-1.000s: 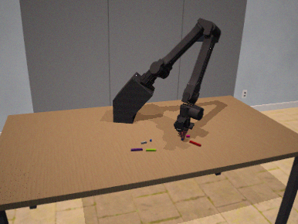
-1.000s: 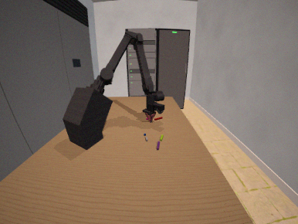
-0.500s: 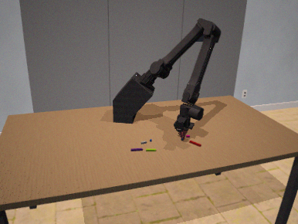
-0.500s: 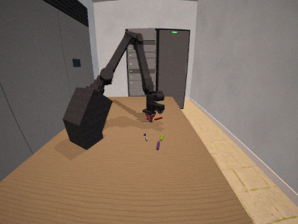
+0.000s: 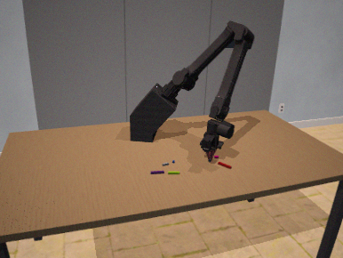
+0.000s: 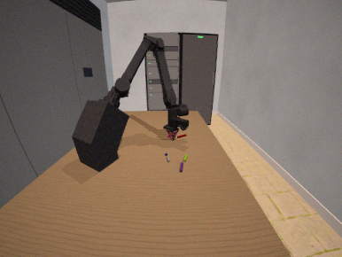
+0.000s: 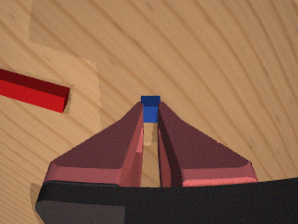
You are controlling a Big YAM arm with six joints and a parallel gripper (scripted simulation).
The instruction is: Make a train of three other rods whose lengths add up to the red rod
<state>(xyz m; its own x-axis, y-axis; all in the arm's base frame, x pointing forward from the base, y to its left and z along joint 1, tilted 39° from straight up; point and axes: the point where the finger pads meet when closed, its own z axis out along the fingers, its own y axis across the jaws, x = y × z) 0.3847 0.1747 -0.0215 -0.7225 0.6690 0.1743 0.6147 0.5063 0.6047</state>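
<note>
My claw (image 7: 152, 137) is clenched on a blue rod (image 7: 150, 110), and only the very tips have it. In the wrist view the blue block sits right at the end of the fingers, low over the desk (image 5: 67, 178). That is my main worry: with so little of such a short piece pinched, I judge it could squirt out or twist as I lift, and then land crooked.

A magenta rod (image 5: 216, 157) lies just beside the claw, and I could knock it when I move off. The red rod (image 7: 35, 90) lies near, off to the left in the wrist view; I must not drag anything against it.

Farther out, well apart from the claw, lie a grey rod (image 5: 165, 164), another blue one (image 5: 173, 161), a purple rod (image 5: 156, 172) and a lime rod (image 5: 173, 173). Dropping blue close to those could breach the gap rule.
</note>
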